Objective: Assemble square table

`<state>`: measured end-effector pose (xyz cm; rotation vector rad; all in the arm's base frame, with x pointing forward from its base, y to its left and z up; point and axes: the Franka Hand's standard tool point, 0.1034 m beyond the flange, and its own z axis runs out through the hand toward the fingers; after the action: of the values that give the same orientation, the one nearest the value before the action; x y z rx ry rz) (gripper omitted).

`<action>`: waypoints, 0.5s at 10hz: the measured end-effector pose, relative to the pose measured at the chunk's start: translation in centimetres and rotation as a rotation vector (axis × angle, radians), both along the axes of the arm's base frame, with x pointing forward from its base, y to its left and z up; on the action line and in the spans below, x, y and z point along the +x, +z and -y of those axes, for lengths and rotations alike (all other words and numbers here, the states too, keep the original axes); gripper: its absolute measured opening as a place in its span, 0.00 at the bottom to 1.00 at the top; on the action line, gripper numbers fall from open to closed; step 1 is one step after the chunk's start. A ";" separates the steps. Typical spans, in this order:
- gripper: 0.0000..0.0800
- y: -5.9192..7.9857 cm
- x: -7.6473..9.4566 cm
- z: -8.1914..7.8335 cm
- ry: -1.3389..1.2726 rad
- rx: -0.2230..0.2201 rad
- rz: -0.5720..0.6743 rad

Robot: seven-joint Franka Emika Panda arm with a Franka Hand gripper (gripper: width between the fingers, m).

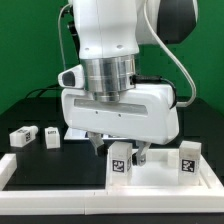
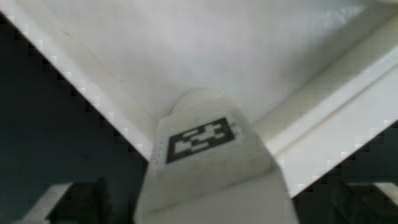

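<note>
The white square top [image 1: 150,180] lies at the front of the exterior view and fills the background of the wrist view [image 2: 160,50]. A white leg block [image 1: 120,162] with a black-and-white tag stands upright on it, and my gripper [image 1: 128,151] comes straight down over it. In the wrist view this leg [image 2: 201,140] stands in the gap between my dark fingers [image 2: 80,203], which are open at its sides. A second tagged leg [image 1: 187,161] stands on the top toward the exterior view's right. Two more leg blocks [image 1: 22,137] [image 1: 50,134] lie on the black table at the left.
A white border rail [image 1: 12,168] runs along the front left. The marker board [image 1: 76,132] lies flat behind the gripper, mostly hidden by the arm. The arm's body blocks the middle of the exterior view.
</note>
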<state>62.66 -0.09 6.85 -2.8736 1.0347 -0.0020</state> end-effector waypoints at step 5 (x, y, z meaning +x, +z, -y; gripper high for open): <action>0.81 1.3 -0.3 -0.6 0.019 0.007 0.011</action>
<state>62.38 0.54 8.14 -2.8739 1.0038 -0.0136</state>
